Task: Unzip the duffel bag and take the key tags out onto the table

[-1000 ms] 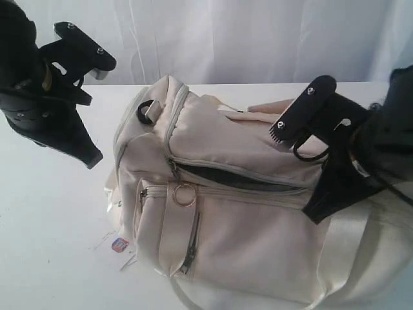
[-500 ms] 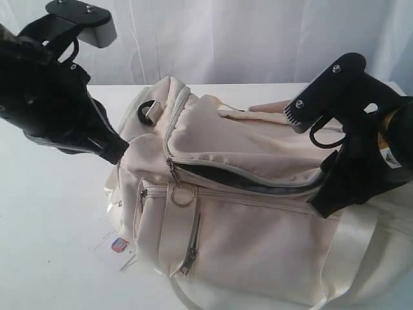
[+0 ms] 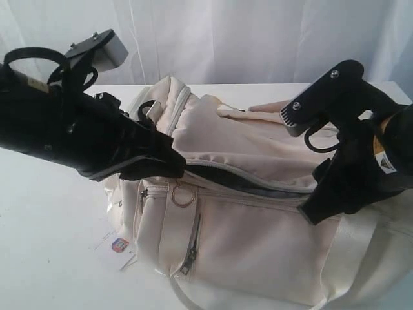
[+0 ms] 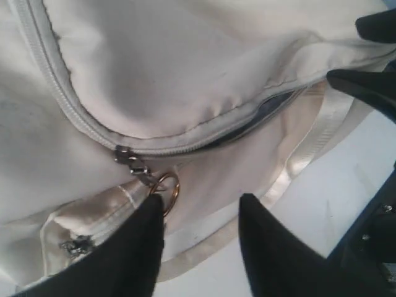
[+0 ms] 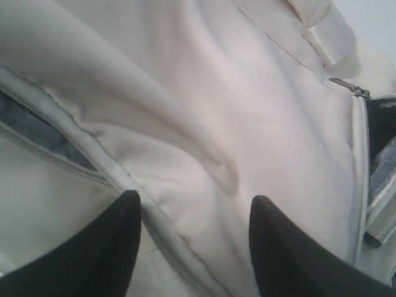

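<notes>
While the duffel bag [image 3: 258,245] lies on the table [image 3: 45,239], one end near the far edge, top zip part open; left claw [image 4: 201,201] spread wide beside the zip ring [image 4: 168,185]; right claw [image 5: 196,198] spread too, maybe touching fabric.

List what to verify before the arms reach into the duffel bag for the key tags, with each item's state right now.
1. Main zipper open: ok; a gap showing grey lining runs along the duffel bag.
2. Left gripper free: ok; jaws apart, holding nothing, beside the zipper pull and metal ring.
3. Right gripper free: ok; jaws apart over the fabric at the gap's other end.
4. Key tags located: cannot tell; none shows in any view.
5. Table room for the tags: ok; white surface shows beside the bag.
</notes>
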Tool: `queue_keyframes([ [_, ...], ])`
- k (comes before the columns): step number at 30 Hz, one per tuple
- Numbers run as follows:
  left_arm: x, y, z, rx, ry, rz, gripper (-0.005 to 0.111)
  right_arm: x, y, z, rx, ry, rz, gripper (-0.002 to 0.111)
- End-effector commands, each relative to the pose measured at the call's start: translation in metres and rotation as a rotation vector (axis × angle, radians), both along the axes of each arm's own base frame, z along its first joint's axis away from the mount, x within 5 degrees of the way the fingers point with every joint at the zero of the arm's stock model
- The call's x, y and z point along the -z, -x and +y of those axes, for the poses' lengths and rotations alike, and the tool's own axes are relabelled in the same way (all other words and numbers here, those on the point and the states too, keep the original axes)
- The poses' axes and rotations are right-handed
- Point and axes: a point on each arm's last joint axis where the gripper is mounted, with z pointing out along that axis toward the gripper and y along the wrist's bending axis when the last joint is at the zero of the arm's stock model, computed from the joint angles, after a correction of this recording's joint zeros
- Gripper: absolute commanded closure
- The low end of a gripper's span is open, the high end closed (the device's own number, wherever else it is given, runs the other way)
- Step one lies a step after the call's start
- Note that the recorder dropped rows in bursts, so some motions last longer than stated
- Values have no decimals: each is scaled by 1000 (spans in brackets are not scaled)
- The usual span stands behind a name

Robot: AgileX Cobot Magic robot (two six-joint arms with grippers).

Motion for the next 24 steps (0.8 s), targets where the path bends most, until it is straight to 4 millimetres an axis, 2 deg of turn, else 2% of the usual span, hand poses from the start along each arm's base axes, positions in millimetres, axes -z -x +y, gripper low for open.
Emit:
queue_keyframes([
  [1,1,4,-3,15,34,46,43,-4,0,1,4,-33,-14,59],
  [5,5,11,-12,51,62,142,42,-4,-1,2,-2,-45,-21,59],
  [8,14,15,-22,103,17,144,42,-4,-1,2,2,-50,-21,59],
  [13,27,8,-29,101,-46,108,42,-4,-1,2,3,-53,-20,59],
  [19,36,-1,-26,41,-119,82,42,-4,-1,2,4,-54,-18,59],
  [21,36,-3,-23,-14,-142,93,47,-4,-1,2,4,-54,-18,59],
  [24,20,9,-16,19,-150,21,71,-4,-1,3,1,-59,-21,59],
])
